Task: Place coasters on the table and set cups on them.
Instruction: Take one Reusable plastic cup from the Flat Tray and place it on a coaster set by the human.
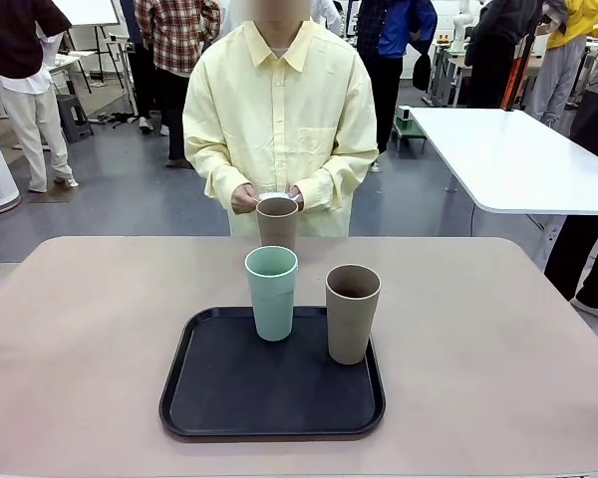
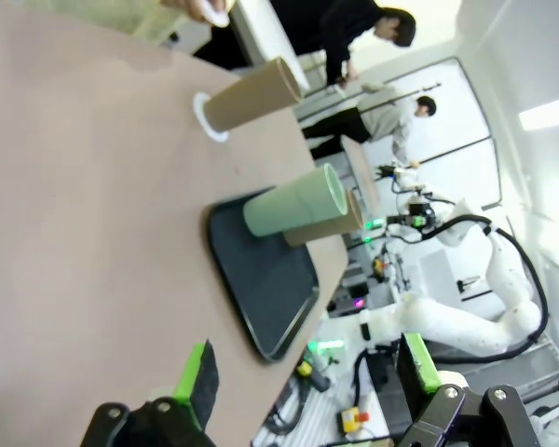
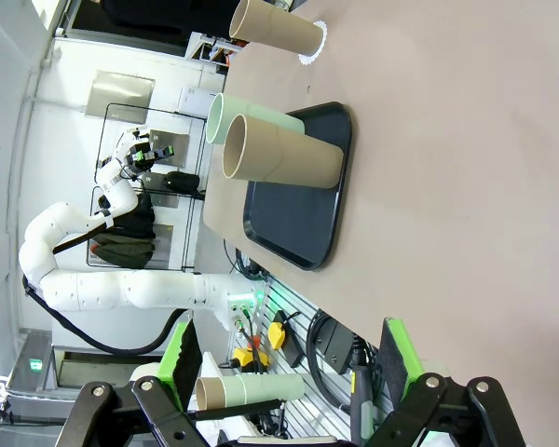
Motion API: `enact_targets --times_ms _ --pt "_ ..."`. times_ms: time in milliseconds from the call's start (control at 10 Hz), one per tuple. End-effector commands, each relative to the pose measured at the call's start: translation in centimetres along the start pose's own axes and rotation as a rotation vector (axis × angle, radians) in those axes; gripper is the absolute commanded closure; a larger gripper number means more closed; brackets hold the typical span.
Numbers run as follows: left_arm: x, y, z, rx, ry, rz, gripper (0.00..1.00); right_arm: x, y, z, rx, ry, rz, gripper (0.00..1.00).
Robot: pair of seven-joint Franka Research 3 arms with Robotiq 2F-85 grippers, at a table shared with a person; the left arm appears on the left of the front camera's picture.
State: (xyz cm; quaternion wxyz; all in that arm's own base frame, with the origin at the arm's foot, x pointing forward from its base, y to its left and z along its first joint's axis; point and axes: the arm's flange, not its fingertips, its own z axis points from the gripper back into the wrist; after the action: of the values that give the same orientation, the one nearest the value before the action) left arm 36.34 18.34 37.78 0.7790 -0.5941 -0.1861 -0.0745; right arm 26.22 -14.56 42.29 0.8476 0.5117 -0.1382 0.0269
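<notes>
On the pinkish-beige table (image 1: 80,339), a black tray (image 1: 229,398) carries a mint green cup (image 1: 271,292) and a taupe cup (image 1: 352,312). Beyond the tray a second taupe cup (image 1: 277,221) stands upright on a white scalloped coaster (image 2: 205,116), close to the person. The person's hands hold more white coasters (image 1: 277,197) just above that cup. In the left wrist view my left gripper (image 2: 307,372) is open and empty, well back from the tray (image 2: 261,279). My right gripper (image 3: 289,363) is likewise open and empty, away from the taupe cup (image 3: 284,158) on the tray.
A person in a pale yellow shirt (image 1: 279,110) stands at the table's far edge. A white table (image 1: 518,159) stands at the back right, with other people farther off. Bare tabletop lies on both sides of the tray.
</notes>
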Motion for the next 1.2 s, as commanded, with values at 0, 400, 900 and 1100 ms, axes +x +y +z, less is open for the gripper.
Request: enact_targets --times_ms 0,400,900,1100 --pt "0.05 -0.07 0.12 -0.007 -0.008 -0.002 0.0 0.16 -0.06 -0.02 0.018 -0.01 0.01 0.0" --pt "0.05 -0.07 0.12 -0.007 -0.008 -0.002 0.0 0.16 -0.06 -0.02 0.018 -0.01 0.01 0.0" --pt "0.05 -0.07 0.12 -0.007 -0.008 -0.002 0.0 0.16 -0.06 -0.02 0.018 -0.01 0.01 0.0" --pt "0.05 -0.07 0.12 -0.007 -0.008 -0.002 0.0 0.16 -0.06 -0.02 0.018 -0.01 0.01 0.0"
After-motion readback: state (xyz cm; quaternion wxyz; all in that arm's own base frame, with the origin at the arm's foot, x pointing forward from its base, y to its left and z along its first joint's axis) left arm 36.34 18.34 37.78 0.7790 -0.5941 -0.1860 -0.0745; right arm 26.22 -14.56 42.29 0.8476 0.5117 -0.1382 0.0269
